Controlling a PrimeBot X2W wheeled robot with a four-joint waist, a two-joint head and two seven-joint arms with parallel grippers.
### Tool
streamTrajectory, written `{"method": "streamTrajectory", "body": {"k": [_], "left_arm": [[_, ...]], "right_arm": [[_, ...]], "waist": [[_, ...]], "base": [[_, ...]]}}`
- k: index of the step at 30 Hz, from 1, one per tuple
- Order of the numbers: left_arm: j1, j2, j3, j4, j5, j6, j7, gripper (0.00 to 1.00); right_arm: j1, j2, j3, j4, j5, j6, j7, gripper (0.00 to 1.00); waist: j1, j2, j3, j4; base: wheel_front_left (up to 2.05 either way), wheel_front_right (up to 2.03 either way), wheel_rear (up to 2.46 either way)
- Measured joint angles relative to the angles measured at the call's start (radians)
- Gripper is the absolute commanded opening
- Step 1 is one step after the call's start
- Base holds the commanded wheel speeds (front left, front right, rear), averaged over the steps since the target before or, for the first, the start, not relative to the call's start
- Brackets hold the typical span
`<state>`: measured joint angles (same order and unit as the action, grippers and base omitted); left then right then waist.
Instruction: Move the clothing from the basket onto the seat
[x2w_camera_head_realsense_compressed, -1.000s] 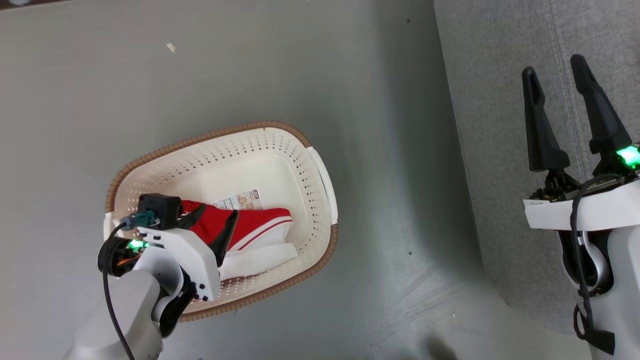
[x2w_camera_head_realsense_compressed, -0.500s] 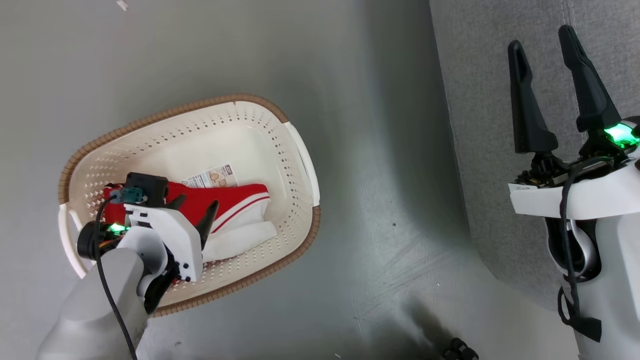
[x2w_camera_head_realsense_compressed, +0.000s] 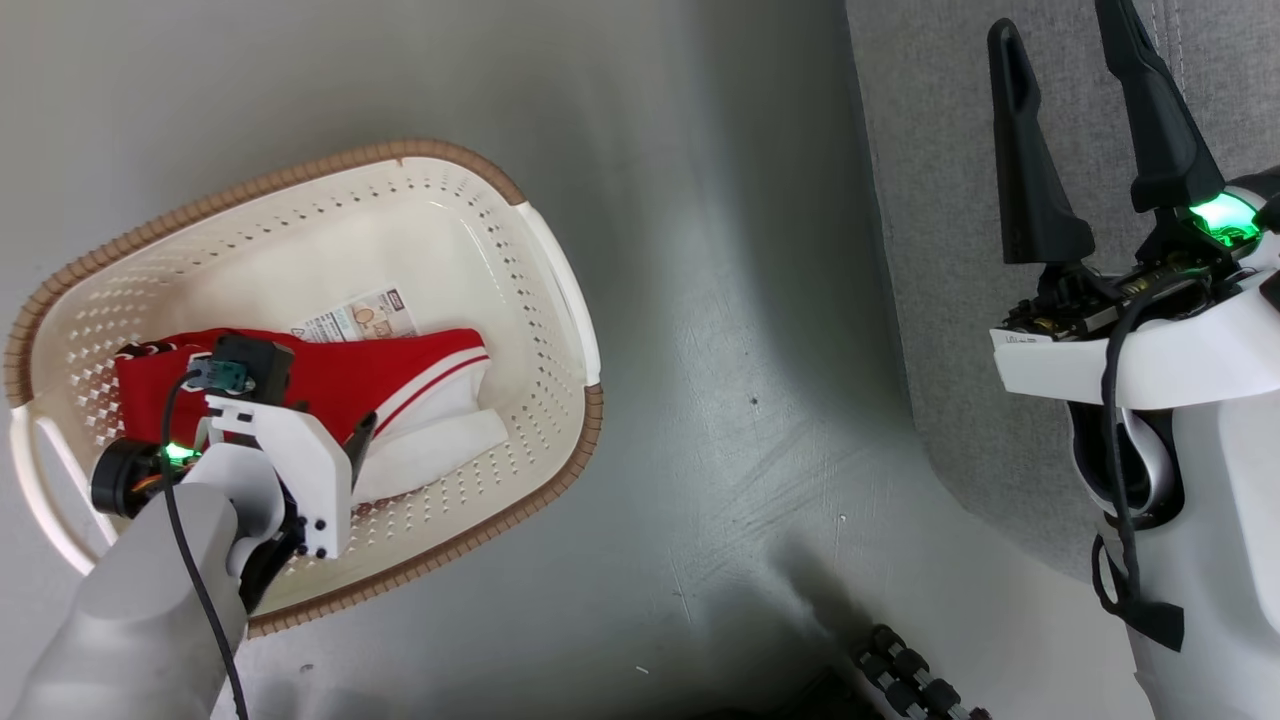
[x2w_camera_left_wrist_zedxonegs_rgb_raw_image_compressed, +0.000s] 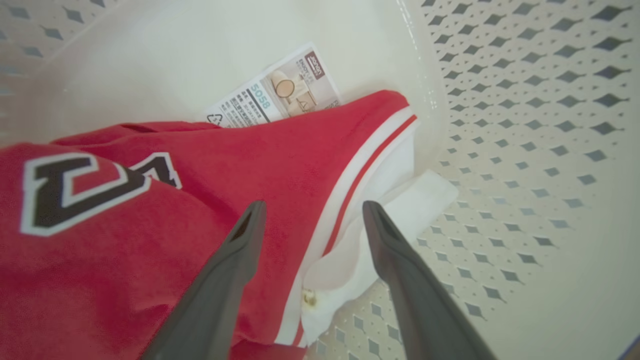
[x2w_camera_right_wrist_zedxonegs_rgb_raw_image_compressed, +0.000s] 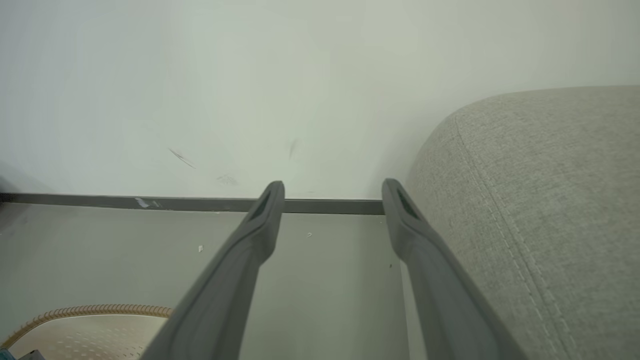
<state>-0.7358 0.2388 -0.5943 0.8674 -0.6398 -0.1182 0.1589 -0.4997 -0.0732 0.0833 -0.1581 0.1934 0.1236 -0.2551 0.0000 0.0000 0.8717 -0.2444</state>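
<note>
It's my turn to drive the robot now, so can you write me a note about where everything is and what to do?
Left end effector: open, down inside the basket, its fingers either side of the clothing's white-striped edge. Nothing gripped.
Right end effector: open, empty, held up near the seat.
Basket: on the floor, left of the seat.
Done: no clothing on the seat yet.
Left: grip the clothing, lift it out, lay it on the seat.

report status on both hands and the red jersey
Left hand open, down in the basket, fingers astride the red jersey, no grip. Right hand open, empty, by the grey sofa. Nothing seen between basket and sofa.
</note>
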Motion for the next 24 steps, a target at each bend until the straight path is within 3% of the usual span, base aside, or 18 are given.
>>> {"method": "streamTrajectory", "body": {"k": [24], "left_arm": [[-0.105, 0.046, -0.054, 0.123, 0.054, -0.005, 0.056, 1.0]], "right_arm": [[-0.106, 0.015, 0.046, 0.009, 0.007, 0.0, 0.0, 1.0]], "waist": [[0.0, 0.0, 0.121, -0.072]], "base": [[0.0, 0.0, 0.0]]}}
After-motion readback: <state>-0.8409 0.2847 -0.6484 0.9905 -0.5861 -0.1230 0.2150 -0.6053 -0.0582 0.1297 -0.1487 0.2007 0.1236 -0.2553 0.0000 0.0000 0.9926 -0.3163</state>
